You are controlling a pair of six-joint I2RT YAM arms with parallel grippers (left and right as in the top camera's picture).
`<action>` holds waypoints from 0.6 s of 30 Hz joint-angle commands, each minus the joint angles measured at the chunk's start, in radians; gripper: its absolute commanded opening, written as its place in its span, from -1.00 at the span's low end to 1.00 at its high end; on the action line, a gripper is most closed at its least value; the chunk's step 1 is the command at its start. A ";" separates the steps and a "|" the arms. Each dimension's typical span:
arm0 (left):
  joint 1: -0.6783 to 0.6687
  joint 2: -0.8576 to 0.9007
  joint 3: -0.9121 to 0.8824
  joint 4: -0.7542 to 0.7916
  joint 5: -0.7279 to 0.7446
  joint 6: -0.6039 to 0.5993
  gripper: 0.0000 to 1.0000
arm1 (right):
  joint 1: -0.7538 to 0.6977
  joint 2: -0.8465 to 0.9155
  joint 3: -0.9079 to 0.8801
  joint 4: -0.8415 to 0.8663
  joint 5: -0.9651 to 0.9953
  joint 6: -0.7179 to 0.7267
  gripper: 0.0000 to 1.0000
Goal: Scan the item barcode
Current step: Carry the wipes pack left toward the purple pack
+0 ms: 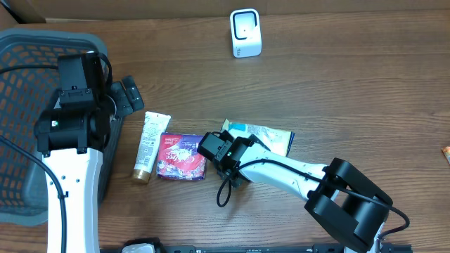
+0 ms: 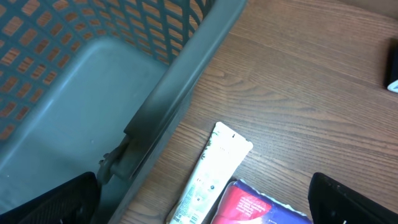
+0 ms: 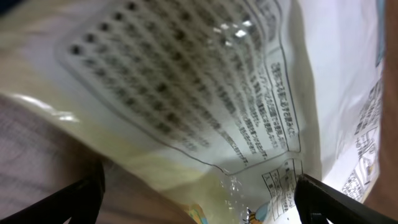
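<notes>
A white scanner (image 1: 245, 33) stands at the back of the table. Three items lie in the middle: a white tube (image 1: 150, 146), a red packet (image 1: 181, 156) and a white and light-blue packet (image 1: 267, 136). My right gripper (image 1: 222, 149) is low over the left end of that packet, open. The packet's glossy printed face (image 3: 205, 93) fills the right wrist view, and the black fingertips (image 3: 339, 199) stand wide on either side of it. My left gripper (image 1: 125, 95) hangs open beside the basket, above the tube (image 2: 211, 174) and red packet (image 2: 258, 205). I cannot make out a barcode.
A grey mesh basket (image 1: 28, 77) takes up the left side, its wall (image 2: 168, 106) close to the left gripper. A cardboard edge runs along the back left. A small orange thing (image 1: 446, 150) sits at the right edge.
</notes>
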 commanded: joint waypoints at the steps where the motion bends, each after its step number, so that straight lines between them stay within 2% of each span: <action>1: -0.001 -0.007 0.012 -0.003 0.011 -0.010 1.00 | -0.006 0.086 -0.013 0.026 0.078 -0.079 0.99; 9: -0.001 -0.007 0.012 -0.004 0.011 -0.010 0.99 | -0.031 0.148 -0.011 0.050 0.129 -0.085 1.00; 18: -0.001 -0.007 0.012 -0.004 0.011 -0.010 1.00 | -0.047 0.148 0.089 0.050 0.213 -0.090 0.99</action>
